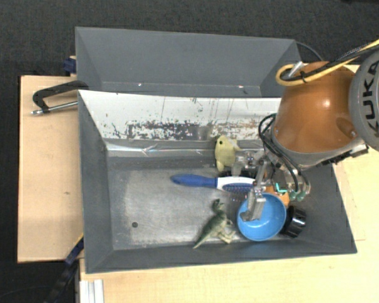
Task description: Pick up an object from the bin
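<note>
My gripper (258, 202) hangs under the orange wrist cover at the bin's right side, its tip over the rim of a round blue cup (265, 223) near the front right corner. A blue toothbrush with a white head (205, 182) lies just left of the gripper, pointing left. A green toy dinosaur (211, 227) lies to the left of the cup, at the front wall. A black cylinder (295, 223) rests against the cup's right side.
A pale yellow figure (223, 151) stands by the back wall, above the toothbrush. A small orange piece (293, 194) lies right of the gripper. The arm and its cables cover the bin's right rear corner. The left half of the floor is bare metal.
</note>
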### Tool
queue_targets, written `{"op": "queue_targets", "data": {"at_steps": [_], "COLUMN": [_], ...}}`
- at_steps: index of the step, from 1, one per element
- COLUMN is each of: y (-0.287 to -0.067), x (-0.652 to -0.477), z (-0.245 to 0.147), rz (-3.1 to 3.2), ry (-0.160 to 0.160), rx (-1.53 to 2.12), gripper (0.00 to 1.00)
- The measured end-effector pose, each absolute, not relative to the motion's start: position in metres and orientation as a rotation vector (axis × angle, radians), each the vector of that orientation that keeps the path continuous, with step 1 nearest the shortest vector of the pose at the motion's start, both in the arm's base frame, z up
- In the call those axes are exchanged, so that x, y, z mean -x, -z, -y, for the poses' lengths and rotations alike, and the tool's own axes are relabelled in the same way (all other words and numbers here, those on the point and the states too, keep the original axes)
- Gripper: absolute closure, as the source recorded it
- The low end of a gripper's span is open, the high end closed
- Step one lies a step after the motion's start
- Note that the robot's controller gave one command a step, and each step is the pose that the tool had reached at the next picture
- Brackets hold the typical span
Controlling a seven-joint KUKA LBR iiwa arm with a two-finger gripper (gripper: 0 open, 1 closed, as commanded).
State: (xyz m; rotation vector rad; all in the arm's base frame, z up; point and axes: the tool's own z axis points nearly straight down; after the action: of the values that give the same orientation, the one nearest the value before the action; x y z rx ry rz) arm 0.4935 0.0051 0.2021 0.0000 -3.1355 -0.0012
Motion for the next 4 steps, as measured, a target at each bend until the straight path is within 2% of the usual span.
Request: {"op": "queue_targets", "data": {"at_steps": [1, 4], "y": [-0.0701, -0.0744], "x": [-0.5673, -0.5705], "z": [0.0295, 0.0271], "rz": [3.068, 3.072], "ry": [0.004, 0.002], "rx": [0.681, 0.672], "gripper": [0.00, 0.00]}}
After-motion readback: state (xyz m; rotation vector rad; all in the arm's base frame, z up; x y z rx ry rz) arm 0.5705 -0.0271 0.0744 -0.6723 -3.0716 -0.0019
